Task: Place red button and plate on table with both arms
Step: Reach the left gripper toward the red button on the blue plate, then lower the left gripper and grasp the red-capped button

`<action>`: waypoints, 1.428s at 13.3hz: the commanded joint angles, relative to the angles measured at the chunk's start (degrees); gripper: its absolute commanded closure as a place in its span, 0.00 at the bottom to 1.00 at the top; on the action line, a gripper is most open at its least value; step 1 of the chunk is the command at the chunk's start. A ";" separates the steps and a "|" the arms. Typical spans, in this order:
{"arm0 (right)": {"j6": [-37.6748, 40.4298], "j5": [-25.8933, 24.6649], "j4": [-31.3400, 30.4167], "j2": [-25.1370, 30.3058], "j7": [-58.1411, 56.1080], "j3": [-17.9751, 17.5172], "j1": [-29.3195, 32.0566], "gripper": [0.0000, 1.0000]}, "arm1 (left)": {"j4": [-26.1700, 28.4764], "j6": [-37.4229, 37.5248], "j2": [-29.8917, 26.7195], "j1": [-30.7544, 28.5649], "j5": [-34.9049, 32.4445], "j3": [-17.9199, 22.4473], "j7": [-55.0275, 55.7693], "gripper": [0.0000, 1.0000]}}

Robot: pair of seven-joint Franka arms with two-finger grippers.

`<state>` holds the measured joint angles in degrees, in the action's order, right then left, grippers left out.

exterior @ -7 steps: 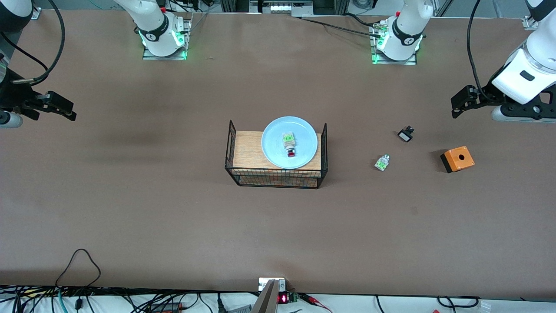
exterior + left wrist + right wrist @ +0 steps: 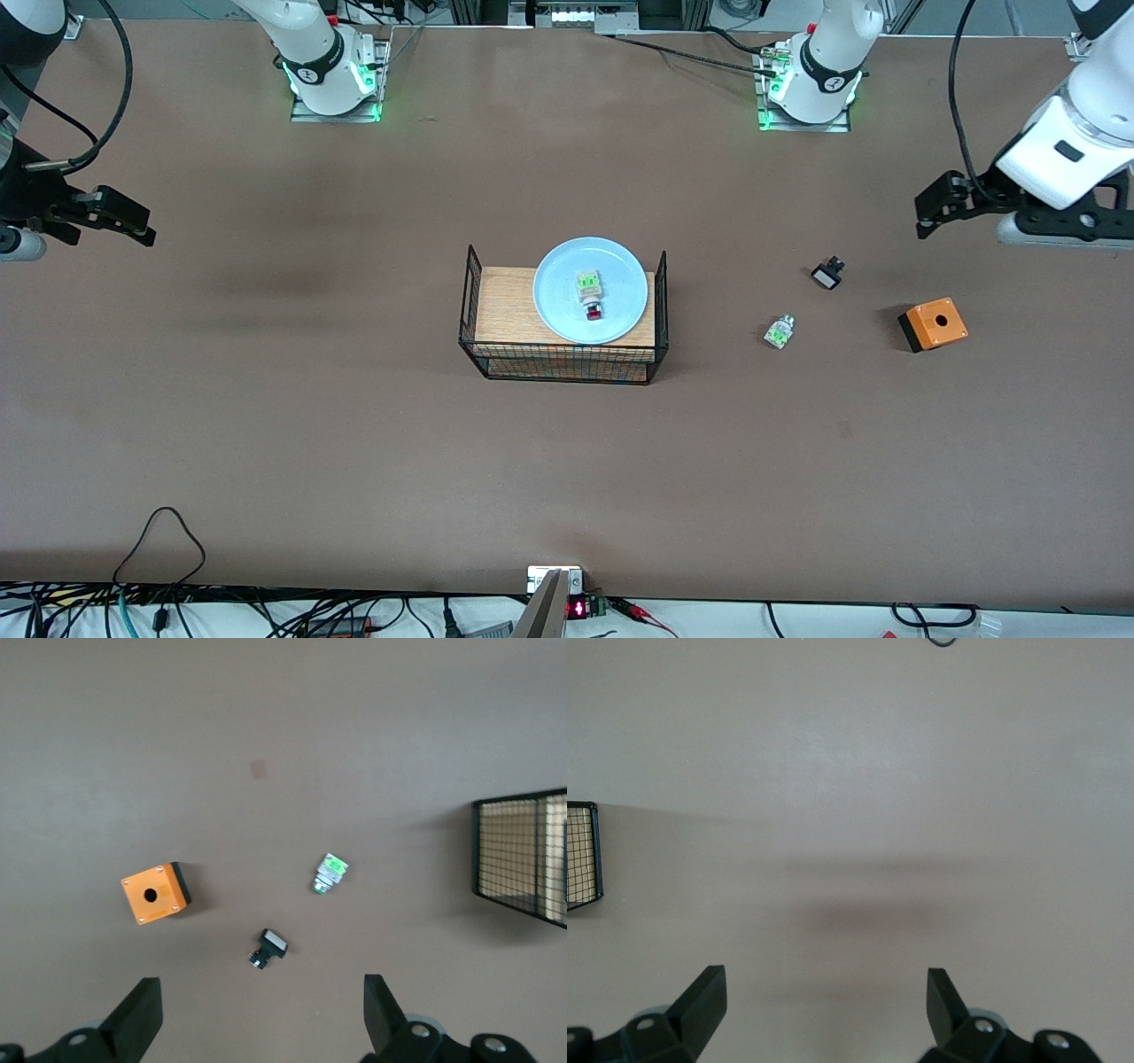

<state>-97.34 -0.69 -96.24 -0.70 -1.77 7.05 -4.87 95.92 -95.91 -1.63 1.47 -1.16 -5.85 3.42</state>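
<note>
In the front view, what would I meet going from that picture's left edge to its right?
Right gripper → wire rack bearing the plate → green-marked piece → black-and-white piece → orange box.

text: none legible | labels: none | display (image 2: 577, 609) at table edge: red digits unreadable

Matte brown table (image 2: 354, 425); glossy pale blue plate (image 2: 558, 266); thin black wire rack (image 2: 567, 363) with wood-grain top; smooth orange plastic-looking box (image 2: 933, 324).
</note>
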 commanded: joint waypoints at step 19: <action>0.40 0.24 0.53 -0.53 0.46 0.07 0.22 0.00 | -20.25 -14.21 33.17 31.23 -8.33 -6.54 48.88 0.00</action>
<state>-97.21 -0.68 -96.24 -0.96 -1.77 7.10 -4.76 77.31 -108.45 29.61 32.43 -7.87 -12.72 52.10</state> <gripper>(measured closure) 0.000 0.000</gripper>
